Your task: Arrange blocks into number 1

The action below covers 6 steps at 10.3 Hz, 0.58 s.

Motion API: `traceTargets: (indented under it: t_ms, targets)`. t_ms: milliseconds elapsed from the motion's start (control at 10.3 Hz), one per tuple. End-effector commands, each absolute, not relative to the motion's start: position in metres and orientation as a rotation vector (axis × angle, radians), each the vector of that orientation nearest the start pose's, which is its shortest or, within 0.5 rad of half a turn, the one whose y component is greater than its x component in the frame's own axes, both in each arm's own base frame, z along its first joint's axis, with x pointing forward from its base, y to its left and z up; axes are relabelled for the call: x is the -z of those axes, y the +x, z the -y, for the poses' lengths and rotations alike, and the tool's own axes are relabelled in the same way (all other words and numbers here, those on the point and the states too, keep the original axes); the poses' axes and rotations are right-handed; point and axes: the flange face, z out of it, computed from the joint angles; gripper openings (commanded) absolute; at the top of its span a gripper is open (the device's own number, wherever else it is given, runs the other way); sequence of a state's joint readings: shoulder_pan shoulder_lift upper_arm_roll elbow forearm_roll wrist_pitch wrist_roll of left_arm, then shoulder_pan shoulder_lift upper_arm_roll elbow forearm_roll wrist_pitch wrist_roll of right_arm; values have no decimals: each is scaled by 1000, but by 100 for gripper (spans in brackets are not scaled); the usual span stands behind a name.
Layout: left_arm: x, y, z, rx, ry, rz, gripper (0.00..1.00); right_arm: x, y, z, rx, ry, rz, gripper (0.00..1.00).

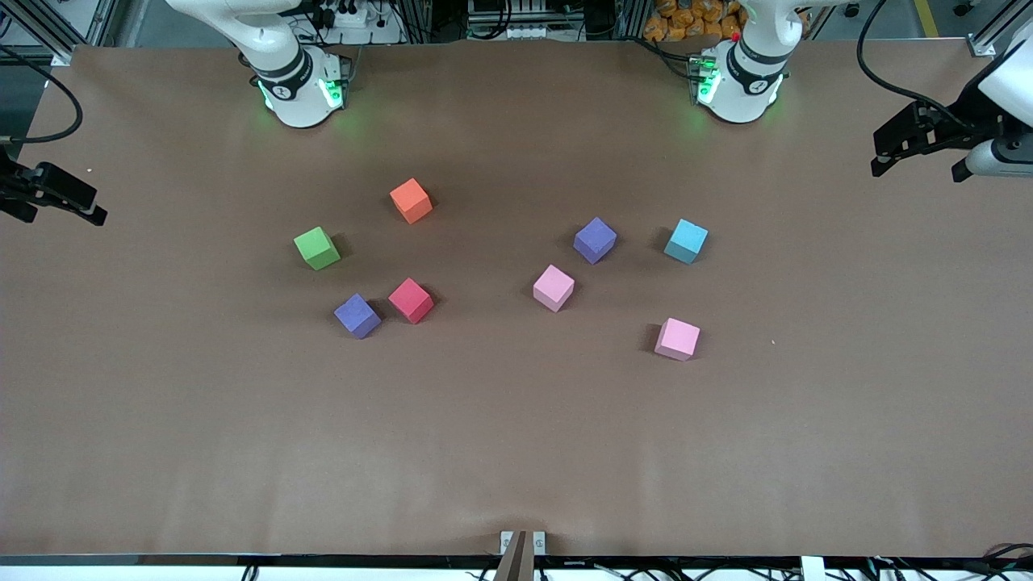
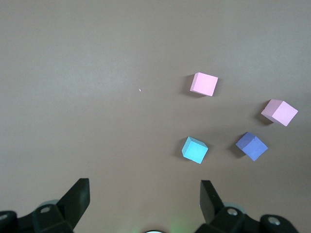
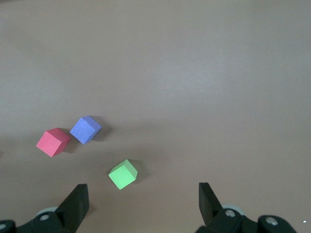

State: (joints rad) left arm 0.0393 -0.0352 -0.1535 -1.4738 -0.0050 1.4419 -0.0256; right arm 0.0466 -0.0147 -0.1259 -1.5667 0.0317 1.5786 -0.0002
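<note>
Left gripper (image 1: 920, 153) and right gripper (image 1: 60, 198) waiting spread at the table (image 1: 516, 452) ends, wide bare tabletop lying around, eight matte blocks (image 1: 554, 288) sitting scattered mid-table, apart.

Obstacles: orange cube (image 1: 411, 200), green cube (image 1: 316, 248), light blue cube (image 1: 686, 240) flank scattered blocks (image 1: 554, 287); wide bare table (image 1: 516, 452) nearer camera than blocks.
</note>
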Motion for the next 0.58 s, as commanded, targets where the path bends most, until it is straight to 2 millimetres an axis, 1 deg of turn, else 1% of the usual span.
traceTargets:
  t_ms: [0, 291, 485]
  targets:
    - [-680, 523, 62, -7, -3151, -118, 100, -636, 549, 41, 45, -3106, -121, 100]
    - [-675, 526, 60, -21, -3151, -112, 100, -636, 550, 41, 47, -3106, -119, 100]
    - [-675, 526, 65, -24, -3153, -123, 100, -634, 550, 40, 40, -3114, -112, 100]
